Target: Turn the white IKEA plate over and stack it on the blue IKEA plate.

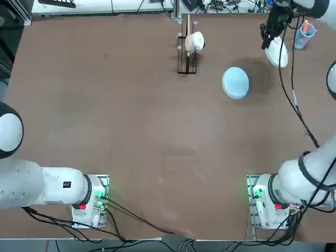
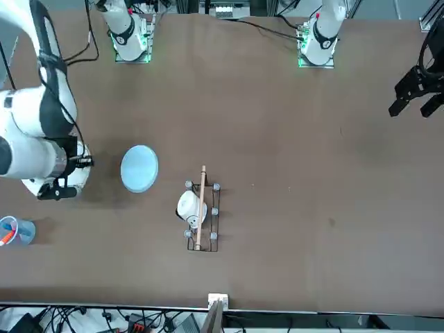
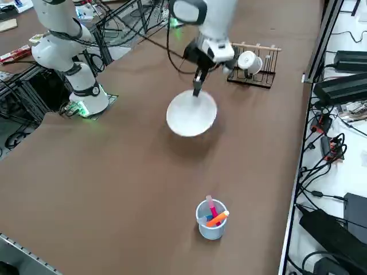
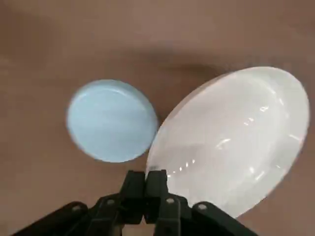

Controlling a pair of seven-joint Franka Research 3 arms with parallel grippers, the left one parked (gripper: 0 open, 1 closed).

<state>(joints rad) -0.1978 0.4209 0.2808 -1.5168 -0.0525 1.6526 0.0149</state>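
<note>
While it hangs tilted above the bench (image 1: 131, 131), the white IKEA plate (image 3: 191, 113) is held by its rim, its hollow face showing toward the wrist camera. The right tool (image 4: 146, 189) has its two fingers pressed together on that rim, pinching the plate at one edge so the rest of the disc slopes away from the grip. Seen from overhead, the plate (image 1: 277, 52) is at the far right of the bench, lifted clear of the surface with a soft shadow beneath it.

Just to its left and a little nearer lies the blue IKEA plate (image 1: 235, 82), flat on the bench and apart from the white one; in the wrist view its edge (image 4: 110, 120) appears close beside the white rim (image 4: 231, 137).

Farther left, at the far middle of the bench, a small wooden rack (image 1: 187, 52) on a dark wire frame carries a small white cup (image 1: 196, 41).

At the far right edge, beyond the held plate, stands a translucent blue cup (image 3: 210, 219) with an orange and a pink stick inside.
</note>
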